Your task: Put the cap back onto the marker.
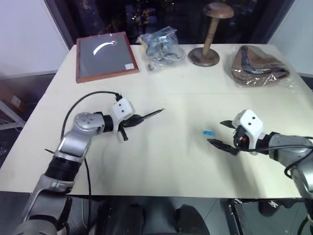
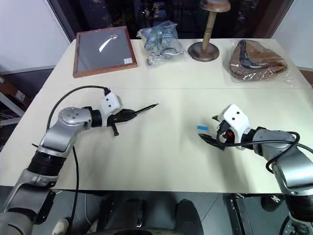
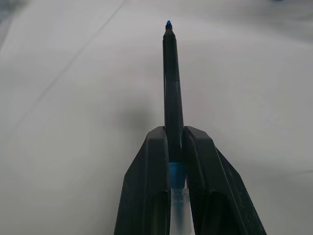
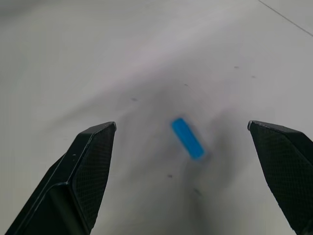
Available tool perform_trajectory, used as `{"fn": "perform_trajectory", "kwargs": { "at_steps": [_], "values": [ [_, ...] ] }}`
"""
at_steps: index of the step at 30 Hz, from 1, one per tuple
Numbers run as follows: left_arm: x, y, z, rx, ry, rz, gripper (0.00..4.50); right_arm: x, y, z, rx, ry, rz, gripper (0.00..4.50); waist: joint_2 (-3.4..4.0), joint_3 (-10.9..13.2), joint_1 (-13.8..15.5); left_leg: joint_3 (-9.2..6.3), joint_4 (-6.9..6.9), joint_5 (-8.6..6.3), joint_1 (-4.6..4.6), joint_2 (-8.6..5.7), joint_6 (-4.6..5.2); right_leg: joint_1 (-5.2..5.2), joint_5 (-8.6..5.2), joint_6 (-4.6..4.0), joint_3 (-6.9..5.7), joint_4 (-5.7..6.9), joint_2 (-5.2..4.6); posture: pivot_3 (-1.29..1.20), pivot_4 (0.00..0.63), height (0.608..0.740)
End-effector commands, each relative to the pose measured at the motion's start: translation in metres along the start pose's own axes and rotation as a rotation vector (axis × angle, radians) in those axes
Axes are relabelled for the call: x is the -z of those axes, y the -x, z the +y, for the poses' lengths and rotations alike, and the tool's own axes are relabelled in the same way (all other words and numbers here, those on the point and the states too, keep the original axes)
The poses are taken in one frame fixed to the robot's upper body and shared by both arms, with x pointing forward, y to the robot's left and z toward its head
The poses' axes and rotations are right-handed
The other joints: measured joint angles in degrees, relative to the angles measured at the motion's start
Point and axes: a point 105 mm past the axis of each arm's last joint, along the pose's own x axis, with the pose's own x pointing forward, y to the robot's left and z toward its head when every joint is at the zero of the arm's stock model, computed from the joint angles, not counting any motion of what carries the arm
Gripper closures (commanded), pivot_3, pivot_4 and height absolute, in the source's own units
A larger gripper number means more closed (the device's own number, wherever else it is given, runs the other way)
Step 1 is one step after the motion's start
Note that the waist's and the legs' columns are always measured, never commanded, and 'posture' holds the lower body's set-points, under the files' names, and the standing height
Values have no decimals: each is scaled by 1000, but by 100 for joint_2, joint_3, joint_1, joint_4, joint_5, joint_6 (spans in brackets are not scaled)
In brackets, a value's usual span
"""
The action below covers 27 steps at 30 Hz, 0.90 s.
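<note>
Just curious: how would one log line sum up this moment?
left gripper: shut on marker | right gripper: open, facing cap | cap: lying on table

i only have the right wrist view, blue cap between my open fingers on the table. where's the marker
Observer: The marker is clamped in the left gripper, tip pointing out past the fingers.
Operator: is the cap touching my right fingers
Observer: No. The cap lies on the table just ahead of the right gripper, clear of both fingers.
Operator: anything else near it
Observer: Nothing close; a framed board, a bag and a wooden stand sit along the far edge.
</note>
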Motion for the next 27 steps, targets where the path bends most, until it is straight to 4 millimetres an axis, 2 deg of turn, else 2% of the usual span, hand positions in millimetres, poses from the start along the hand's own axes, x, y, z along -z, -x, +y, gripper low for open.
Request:
{"fn": "perform_trajectory", "kwargs": {
  "at_steps": [1, 12, 27],
  "values": [
    [-18, 11, -2, -16, -21, -46, 4462, -6, -10, -6, -10, 29, -48, 0, 0, 0, -8, -1, 0, 0, 0, 0, 0, -1, 0, 0, 0, 1, 0, 0, 150, 740],
    [-20, 23, -8, -59, -19, -33, 4462, 25, -35, -22, -75, 23, 7, 0, 0, 0, -4, -3, -2, 0, -1, 1, 0, -4, 0, 0, 1, 0, -1, 0, 150, 740],
    [-20, 26, -8, -102, -11, -31, 4462, 56, -27, -20, -115, 15, 97, 0, 0, 0, 32, -5, 0, 0, -1, 0, -1, -1, 0, 0, 0, -1, -3, 0, 150, 740]
  ]
}}
